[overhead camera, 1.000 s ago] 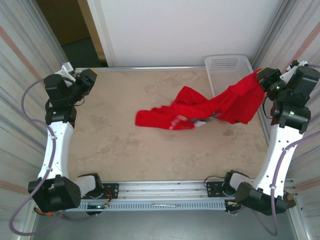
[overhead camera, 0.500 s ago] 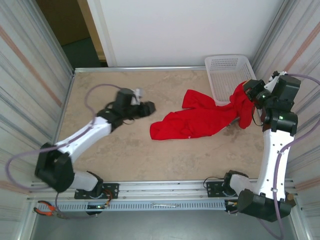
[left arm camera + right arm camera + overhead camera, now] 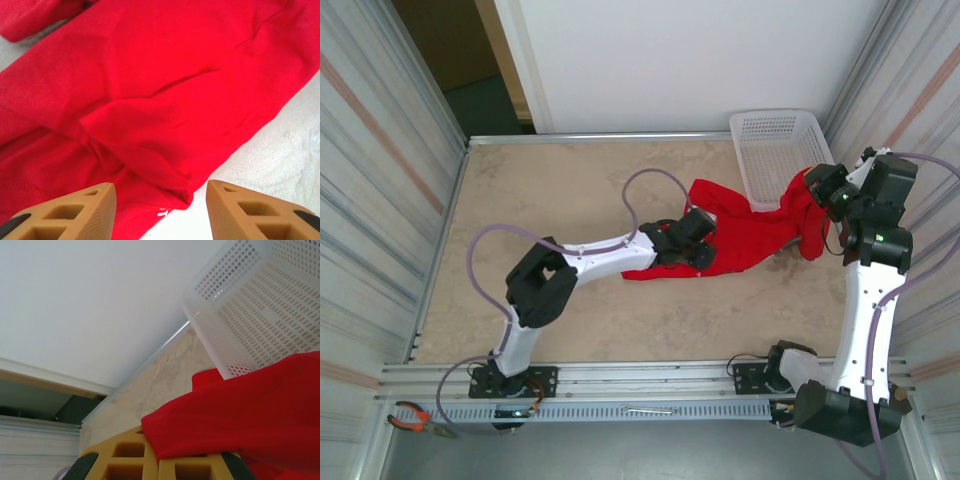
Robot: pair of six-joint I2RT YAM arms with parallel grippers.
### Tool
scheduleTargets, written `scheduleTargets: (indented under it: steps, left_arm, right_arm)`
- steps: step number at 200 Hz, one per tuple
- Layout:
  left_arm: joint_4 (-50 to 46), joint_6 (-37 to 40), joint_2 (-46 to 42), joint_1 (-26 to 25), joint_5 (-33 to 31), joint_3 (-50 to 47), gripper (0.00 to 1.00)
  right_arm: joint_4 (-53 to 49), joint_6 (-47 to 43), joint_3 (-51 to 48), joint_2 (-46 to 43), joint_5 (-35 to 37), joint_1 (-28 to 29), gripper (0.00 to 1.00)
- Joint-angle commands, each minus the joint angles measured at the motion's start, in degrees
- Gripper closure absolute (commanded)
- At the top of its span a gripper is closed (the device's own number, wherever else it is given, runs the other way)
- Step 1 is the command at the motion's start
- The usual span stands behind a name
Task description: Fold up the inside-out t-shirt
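Note:
The inside-out t-shirt [image 3: 750, 235], bright red, lies crumpled across the right middle of the table, and its right end rises beside the basket. My right gripper [image 3: 813, 185] holds that raised end. In the right wrist view its yellow fingers [image 3: 125, 465] are shut, with red cloth [image 3: 240, 420] pinched between them. My left gripper [image 3: 700, 250] reaches over the shirt's left part. The left wrist view shows it [image 3: 160, 212] open just above the shirt's lower edge [image 3: 150, 125]. Nothing is between its tan fingers [image 3: 75, 212]. A small white mark [image 3: 161, 213] sits at the hem.
A white mesh basket [image 3: 775, 145] stands at the back right corner, and the shirt's raised end lies against its front [image 3: 260, 305]. Bare marbled tabletop [image 3: 540, 200] lies to the left. Striped curtains close in both sides. Pliers [image 3: 415, 415] rest below the front rail.
My left arm swung from the back left corner across the table to the shirt, and its jaws opened wider. The right gripper shifted inward and the shirt bunched toward the right.

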Motion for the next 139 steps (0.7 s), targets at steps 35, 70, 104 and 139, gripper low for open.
scheduleTargets:
  steps: [35,70,104,139]
  left_arm:
    - [-14.12,4.63,8.81,-0.39,-3.02,13.6,0.44]
    - [-16.45,4.33,11.45,-0.31,-2.15,15.43,0.43]
    - [-16.15,3.97,12.64,0.0,-1.29,14.87,0.54]
    - [-12.7,3.01,10.18,2.96,3.12,9.59,1.0]
  right_arm:
    - [1.9,-0.73,0.87,-1.57,-0.57,0.35,1.0]
    - [1.89,-0.06,2.89,-1.18,-0.73,0.31,1.0]
    - [0.72,-0.08,4.74,-1.22,-0.12,0.29,1.0]
    - [0.11,0.12,6.81,-1.09,-0.87,0.34,1.0]
